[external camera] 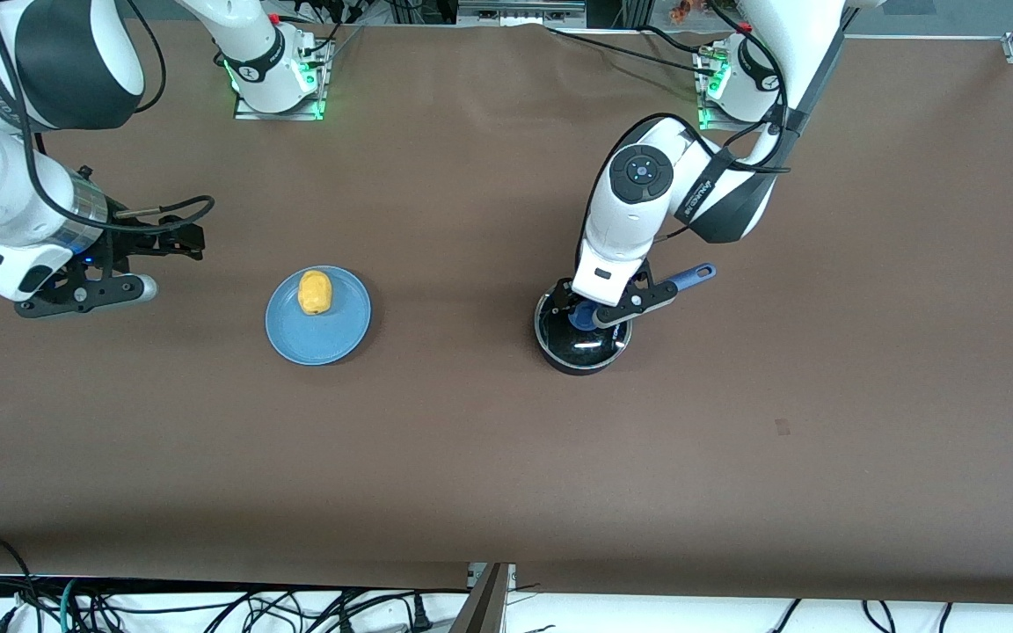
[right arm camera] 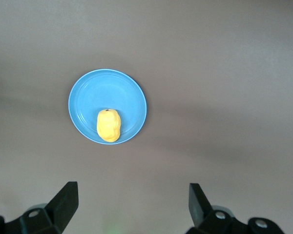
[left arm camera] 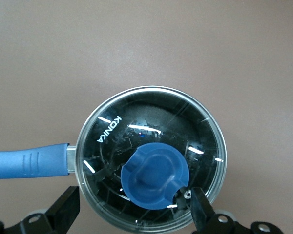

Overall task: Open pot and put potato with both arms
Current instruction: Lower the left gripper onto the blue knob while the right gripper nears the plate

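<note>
Nearest the front camera: pot point(external camera: 583, 338), sitting toward the left arm's end of the table, glass lid point(left arm camera: 149, 168) on, blue handle point(external camera: 691, 275) angled off toward that arm's base. So not opened yet. Hovering right over it, left gripper point(external camera: 596, 315), spread wide with one finger point(left arm camera: 201, 209) just beside the blue knob point(left arm camera: 155, 174) and the other point(left arm camera: 66, 208) well clear, nothing pinched.

A touch farther from the camera: blue plate point(external camera: 331, 338) toward the right arm's end, with the potato point(external camera: 315, 292) lying on its farther part, untouched. Well apart from the pot.

Then the right gripper point(external camera: 163, 242), up over bare table point(external camera: 471, 440) off the plate's side, opened wide, empty, moving slowly.

Progress-wise, basically at the start: lid grab probably next, then lift off, then potato pick and drop into the pot. All of that left to do.
</note>
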Controlling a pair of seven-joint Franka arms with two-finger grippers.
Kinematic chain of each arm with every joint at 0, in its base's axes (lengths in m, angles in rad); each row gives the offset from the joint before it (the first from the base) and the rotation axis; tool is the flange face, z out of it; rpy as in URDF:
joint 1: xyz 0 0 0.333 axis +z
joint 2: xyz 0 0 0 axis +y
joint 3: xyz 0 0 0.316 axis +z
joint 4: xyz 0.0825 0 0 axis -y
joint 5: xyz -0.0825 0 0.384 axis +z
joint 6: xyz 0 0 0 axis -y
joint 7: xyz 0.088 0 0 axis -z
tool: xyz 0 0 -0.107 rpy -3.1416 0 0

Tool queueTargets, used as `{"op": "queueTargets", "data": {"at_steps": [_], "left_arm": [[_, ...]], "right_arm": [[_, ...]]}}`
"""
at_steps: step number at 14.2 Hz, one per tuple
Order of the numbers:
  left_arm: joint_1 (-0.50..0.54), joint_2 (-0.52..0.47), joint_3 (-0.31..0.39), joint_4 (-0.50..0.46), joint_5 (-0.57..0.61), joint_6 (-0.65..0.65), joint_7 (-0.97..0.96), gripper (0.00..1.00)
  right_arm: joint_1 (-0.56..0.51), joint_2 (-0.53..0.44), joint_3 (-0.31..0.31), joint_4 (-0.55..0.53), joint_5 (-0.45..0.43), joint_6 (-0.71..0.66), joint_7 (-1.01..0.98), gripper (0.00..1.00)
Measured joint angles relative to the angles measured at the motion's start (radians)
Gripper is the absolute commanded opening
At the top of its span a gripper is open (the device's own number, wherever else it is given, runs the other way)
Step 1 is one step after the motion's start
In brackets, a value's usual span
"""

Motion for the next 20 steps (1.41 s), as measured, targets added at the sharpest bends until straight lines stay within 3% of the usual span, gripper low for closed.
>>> {"op": "queueTargets", "data": {"at_steps": [20], "left_arm": [[-0.028,0.062,0.002,0.033,0.043,0.029,-0.053,1.00]], "right_arm": [[0.048,0.037,0.001,0.001,0.001,0.046,0.008,1.00]]}}
